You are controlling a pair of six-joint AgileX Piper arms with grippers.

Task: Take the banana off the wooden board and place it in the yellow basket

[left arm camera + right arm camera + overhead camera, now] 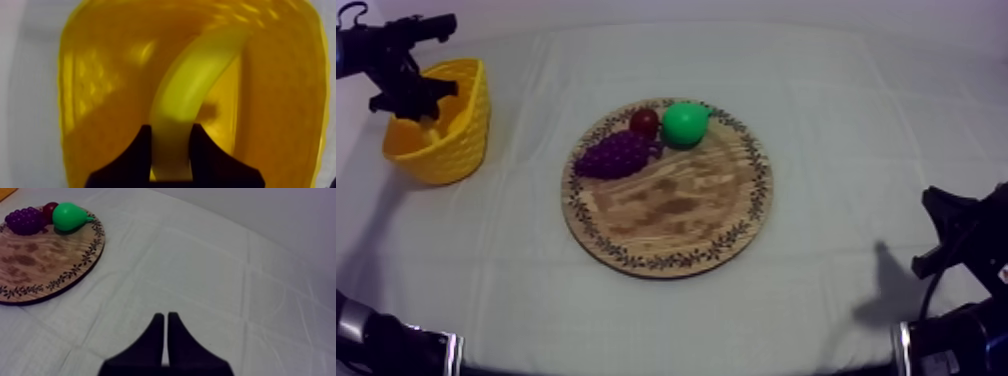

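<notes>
The yellow banana [195, 80] hangs inside the yellow basket [100, 100], and my left gripper [171, 131] is shut on its near end. Seen from above, the left gripper [411, 100] sits over the basket [446, 135] at the table's far left. The round wooden board [676, 215] lies in the middle of the table with no banana on it. My right gripper [165, 317] is shut on nothing, its fingers together as a narrow wedge, low over the cloth to the right of the board [35, 258]. It rests at the right edge [946, 235].
At the back of the board lie a bunch of purple grapes [611, 155], a small red fruit [644, 122] and a green pear [685, 123]. The right wrist view shows the same grapes [24, 220], red fruit [48, 209] and pear [67, 216].
</notes>
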